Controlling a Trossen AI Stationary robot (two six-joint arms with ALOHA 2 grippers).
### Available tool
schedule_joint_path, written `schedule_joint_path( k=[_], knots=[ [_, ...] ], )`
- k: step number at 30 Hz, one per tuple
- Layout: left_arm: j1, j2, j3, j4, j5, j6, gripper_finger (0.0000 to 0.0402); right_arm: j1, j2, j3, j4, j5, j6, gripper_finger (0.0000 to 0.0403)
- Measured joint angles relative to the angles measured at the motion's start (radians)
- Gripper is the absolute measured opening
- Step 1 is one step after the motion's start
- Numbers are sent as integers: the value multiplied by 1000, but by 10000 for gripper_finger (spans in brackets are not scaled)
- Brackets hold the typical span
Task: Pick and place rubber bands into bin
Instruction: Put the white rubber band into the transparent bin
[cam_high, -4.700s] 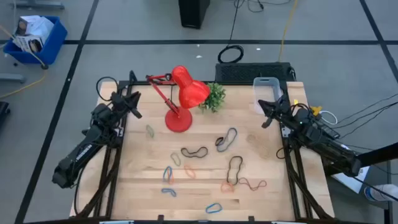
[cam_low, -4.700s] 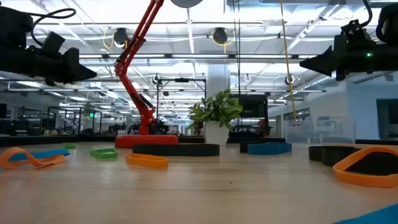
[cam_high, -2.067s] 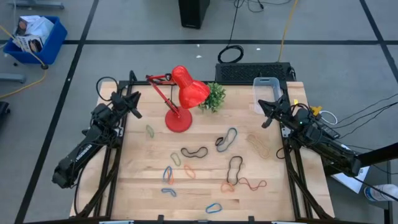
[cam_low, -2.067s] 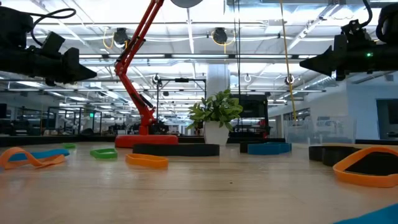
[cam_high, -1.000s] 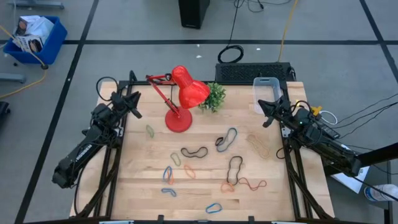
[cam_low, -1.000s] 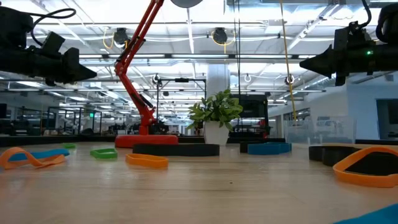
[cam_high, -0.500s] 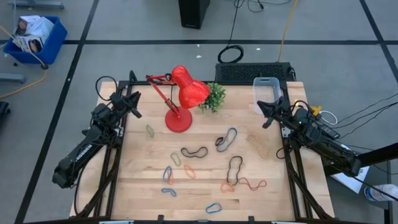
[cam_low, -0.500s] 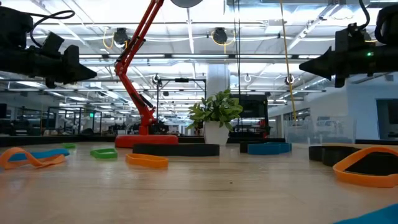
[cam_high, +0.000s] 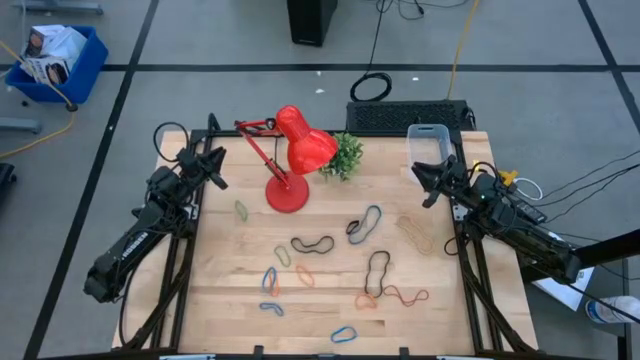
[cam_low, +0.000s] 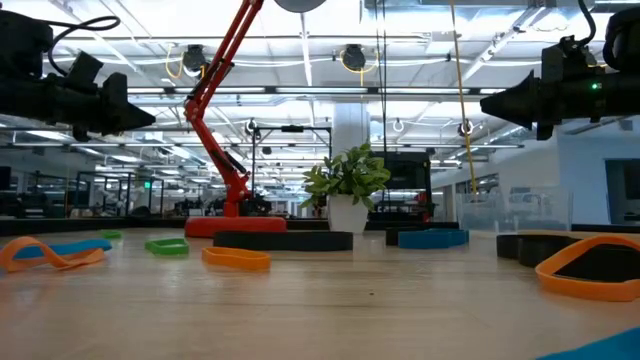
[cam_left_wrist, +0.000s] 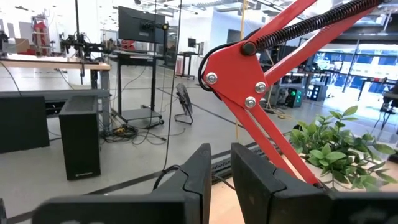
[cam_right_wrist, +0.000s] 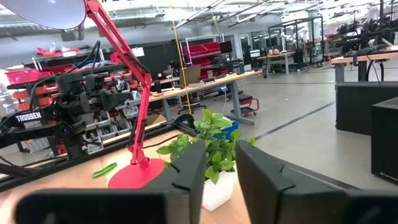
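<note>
Several rubber bands lie flat on the wooden table: a green one (cam_high: 241, 210), a black one (cam_high: 312, 243), a grey-blue one (cam_high: 365, 222), a black one (cam_high: 377, 268), an orange-red one (cam_high: 395, 297) and blue ones (cam_high: 270, 280). Some also show in the low view (cam_low: 237, 258). The clear bin (cam_high: 430, 140) stands at the table's far right corner. My left gripper (cam_high: 215, 167) is open and empty above the far left edge. My right gripper (cam_high: 424, 183) is open and empty above the right side, just in front of the bin.
A red desk lamp (cam_high: 290, 160) and a small potted plant (cam_high: 344, 155) stand at the far middle of the table, between the two arms. A tan band (cam_high: 415, 232) lies near the right arm. A blue crate (cam_high: 55, 60) sits on the floor at the far left.
</note>
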Motion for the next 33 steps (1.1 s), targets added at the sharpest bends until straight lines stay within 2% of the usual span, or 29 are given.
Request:
schedule_joint_path(
  k=[5, 11, 14, 20, 23, 28, 33],
  knots=[
    [0, 0, 0, 0, 0, -28, 65, 0, 0, 0, 0, 1, -2, 128],
    [0, 0, 0, 0, 0, -51, 72, 0, 0, 0, 0, 2, -2, 139],
    [0, 0, 0, 0, 0, -54, 97, 0, 0, 0, 0, 2, -2, 136],
    [0, 0, 0, -1, 0, -79, 182, 0, 0, 0, 0, 2, 0, 137],
    [0, 0, 0, -1, 0, -78, 210, 0, 0, 0, 0, 3, 2, 139],
    [0, 0, 0, 8, -1, -77, 234, 0, 0, 0, 72, 2, 24, 136],
    [0, 1, 1, 19, 12, -121, 236, 0, 0, 0, 194, -5, 16, 135]
  ],
)
